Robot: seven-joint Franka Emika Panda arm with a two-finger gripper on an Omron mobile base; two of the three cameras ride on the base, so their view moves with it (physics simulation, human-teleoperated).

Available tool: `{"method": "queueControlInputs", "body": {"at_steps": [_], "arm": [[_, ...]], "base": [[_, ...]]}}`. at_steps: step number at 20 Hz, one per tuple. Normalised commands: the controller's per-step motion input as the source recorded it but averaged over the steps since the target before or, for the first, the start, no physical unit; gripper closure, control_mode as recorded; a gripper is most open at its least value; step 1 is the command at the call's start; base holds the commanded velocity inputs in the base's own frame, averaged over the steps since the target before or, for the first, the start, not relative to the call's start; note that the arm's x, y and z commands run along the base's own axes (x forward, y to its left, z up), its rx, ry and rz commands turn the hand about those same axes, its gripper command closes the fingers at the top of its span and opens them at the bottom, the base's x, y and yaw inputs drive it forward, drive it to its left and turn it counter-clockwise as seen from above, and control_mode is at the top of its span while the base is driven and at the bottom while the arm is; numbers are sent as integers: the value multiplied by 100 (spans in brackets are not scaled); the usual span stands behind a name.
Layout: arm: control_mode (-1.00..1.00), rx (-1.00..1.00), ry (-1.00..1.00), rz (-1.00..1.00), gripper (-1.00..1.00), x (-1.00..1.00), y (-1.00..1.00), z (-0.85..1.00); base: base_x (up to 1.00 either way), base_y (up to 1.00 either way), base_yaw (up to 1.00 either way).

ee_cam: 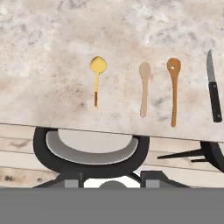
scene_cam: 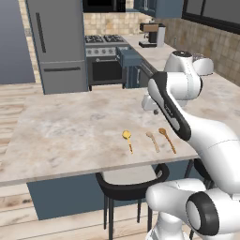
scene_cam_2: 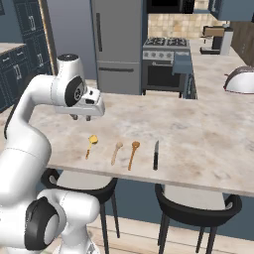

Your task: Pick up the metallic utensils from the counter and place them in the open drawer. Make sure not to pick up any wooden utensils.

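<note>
Four utensils lie in a row along the worktop's near edge, easing sorting: golden spoon, two wooden spoons, knife. The pincer hovers above, empty and open.

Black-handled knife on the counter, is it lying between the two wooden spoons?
No, the black-handled knife lies at the row's end, beside the orange-brown wooden spoon, not between spoons.

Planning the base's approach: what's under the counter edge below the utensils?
Below the counter edge sits a black stool with a grey seat, on wooden flooring. A second stool stands to its right. The stools' legs are mostly hidden.
</note>
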Motion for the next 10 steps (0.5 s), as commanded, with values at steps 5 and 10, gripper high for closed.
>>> {"method": "queueControlInputs", "body": {"at_steps": [5, 10], "arm": [[-100, 0, 0, -2, -100, 5, 0, -1], [-100, 0, 6, 0, -100, 38, 2, -2]], "base": [[0, 0, 0], [0, 0, 0]]}}
